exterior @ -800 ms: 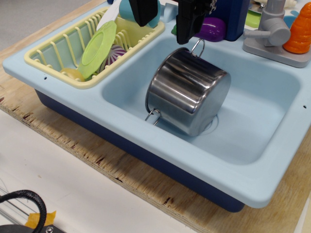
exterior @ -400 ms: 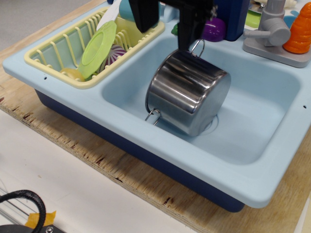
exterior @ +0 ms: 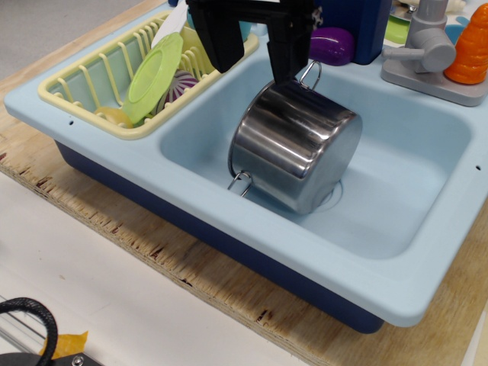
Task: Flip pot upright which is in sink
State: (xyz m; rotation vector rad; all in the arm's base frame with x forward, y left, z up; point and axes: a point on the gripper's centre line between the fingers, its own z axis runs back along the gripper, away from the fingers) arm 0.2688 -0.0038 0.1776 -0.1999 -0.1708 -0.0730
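**Approach to the tilted pot, before any grasp**

The pot (exterior: 296,145) lies tilted in the basin of the sink (exterior: 415,191), its closed base turned toward the camera and its lower edge resting over the drain. One wire handle points up at the rear rim, the other down at the front left. The end effector (exterior: 252,57) hangs above the pot's upper left rim with its two dark fingers spread, holding nothing. The step in hand appears to be the approach. The next move likely calls for lowering one finger inside the rim and one outside, closing, then rotating the pot. Open basin lies to the right; the dish rack (exterior: 84,84) and the near sink wall crowd the left. The faucet (exterior: 427,46) stands well apart.
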